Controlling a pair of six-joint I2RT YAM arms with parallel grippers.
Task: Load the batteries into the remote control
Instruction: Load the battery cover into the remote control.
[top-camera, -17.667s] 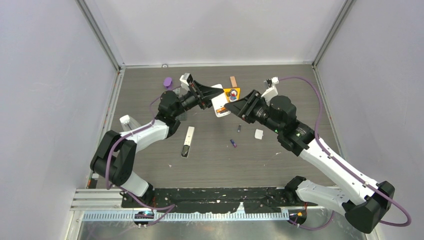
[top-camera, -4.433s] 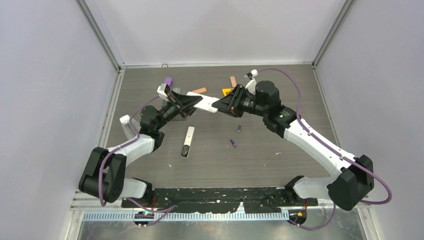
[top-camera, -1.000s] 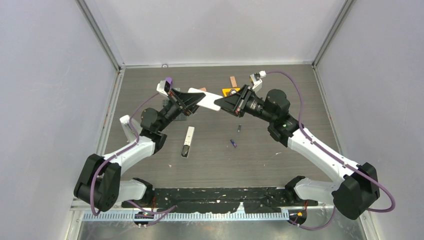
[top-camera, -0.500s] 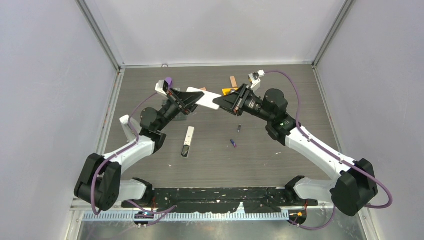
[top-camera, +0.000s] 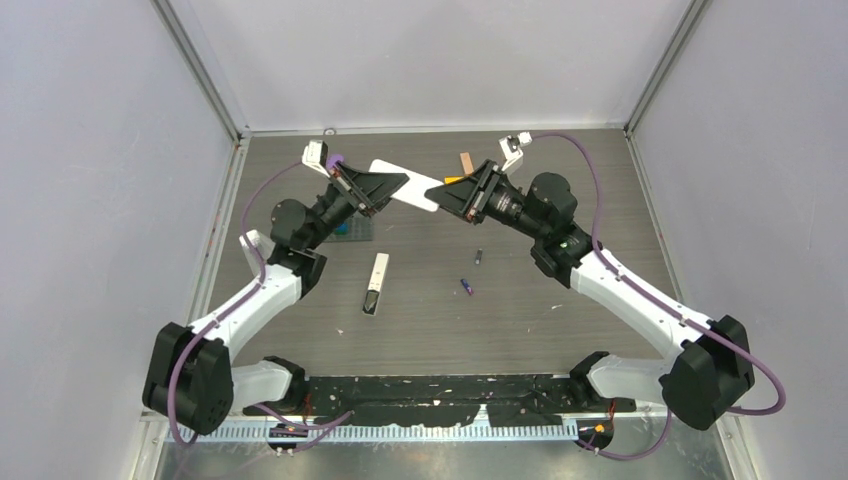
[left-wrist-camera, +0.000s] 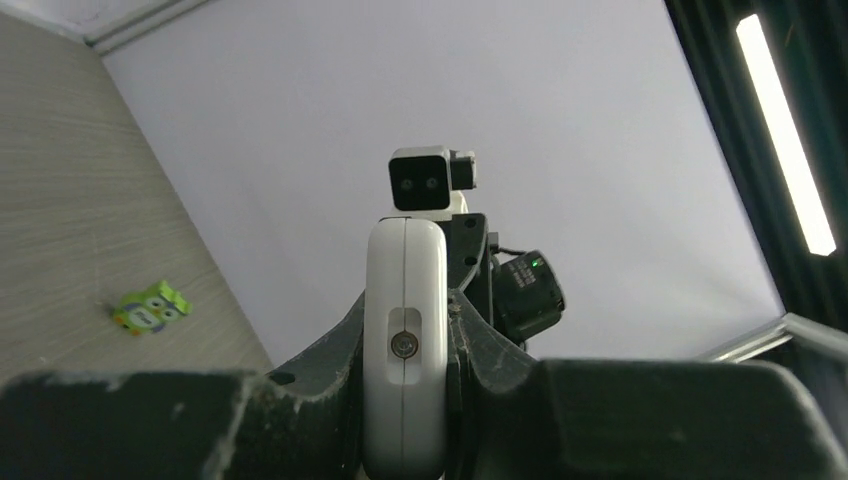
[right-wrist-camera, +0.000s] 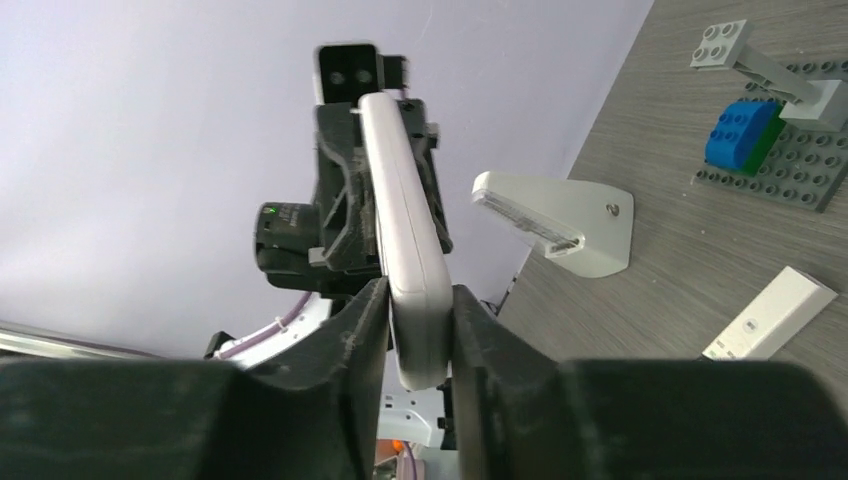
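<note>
Altogether two remotes (top-camera: 405, 187) (top-camera: 375, 283) and two batteries (top-camera: 478, 256) (top-camera: 466, 287) show

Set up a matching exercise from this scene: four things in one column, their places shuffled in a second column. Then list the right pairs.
1. white remote
2. blue-purple battery
3. orange-brown block
4. slim remote

A. near the far edge of the table
B. clamped between left gripper and right gripper, in the air
C. lying mid-table, toward the left arm
D. lying mid-table, toward the right arm

Pairs: 1-B, 2-D, 3-A, 4-C
</note>
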